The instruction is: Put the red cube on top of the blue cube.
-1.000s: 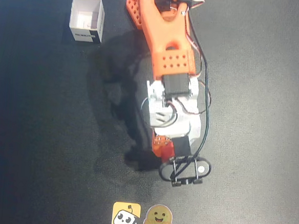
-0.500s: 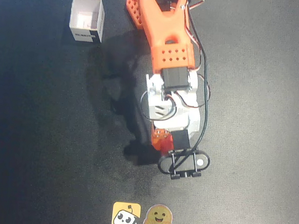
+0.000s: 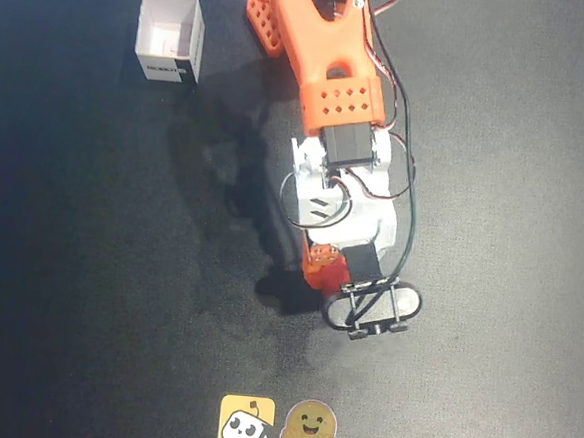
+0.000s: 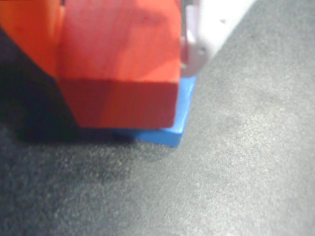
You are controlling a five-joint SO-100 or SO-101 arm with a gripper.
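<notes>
On the dark table (image 3: 86, 295), seen from overhead, the orange arm (image 3: 323, 61) reaches down from the top edge toward the lower middle, ending in a white wrist section and a black looped bracket. The claw itself is hidden under the wrist there, and neither cube can be made out clearly in that view; only a small orange-red patch shows just above the bracket.

In the wrist view the claw (image 4: 120, 29) fills the upper left. An orange finger (image 4: 27, 34) sits against the left side of the red cube (image 4: 118, 64), and a white finger (image 4: 206, 34) stands just beside its right side, so the claw is clamped on the red cube, as far as the picture shows. The red cube lies over the blue cube (image 4: 179, 115), covering most of it. Only a strip of blue shows along the red cube's right side and below its lower right corner. The red cube looks shifted to the left of the blue one, not squarely lined up. Whether the two surfaces actually touch cannot be told from this angle. A dark shadow lies on the table to the lower left of the pair.

Well apart from the arm's tip, in the upper left of the overhead view, stands a white open-topped box (image 3: 169, 38). Two small stickers (image 3: 278, 425), one yellow square and one round face, lie side by side near the bottom edge.
</notes>
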